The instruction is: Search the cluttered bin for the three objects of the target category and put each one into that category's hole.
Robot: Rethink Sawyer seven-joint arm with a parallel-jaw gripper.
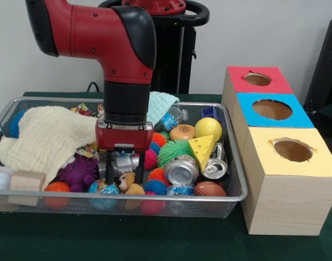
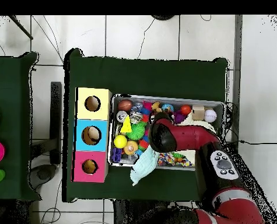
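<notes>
- While the arm hangs low over the wire bin (image 1: 233, 197), its fingers (image 1: 124, 173) stand spread apart, reaching down among the toys at the front middle, holding nothing that I can make out.
- Between and just beside the fingers lie a small silver can (image 1: 124, 162) and a small brown plush toy (image 1: 129, 182); a closing grip could, in my judgement, catch two items at once or pinch neither cleanly.
- Crowding is the main hazard: spiky rubber balls (image 1: 175, 151) and a crushed can (image 1: 181, 170) lie touching one another, so any lift may drag a neighbour up and spill it onto the green counter (image 1: 155, 239).
- A cream cloth (image 1: 46, 136) covers the bin's left part; wanted items may lie hidden beneath it and be missed.
- The red-topped hole (image 1: 257, 79) sits on the far end of the wooden box row, outside the bin; the blue hole (image 1: 272, 109) lies right next to it, so a short carry risks a drop into the wrong opening.
- Smooth round items could slip from the grip in transit.
</notes>
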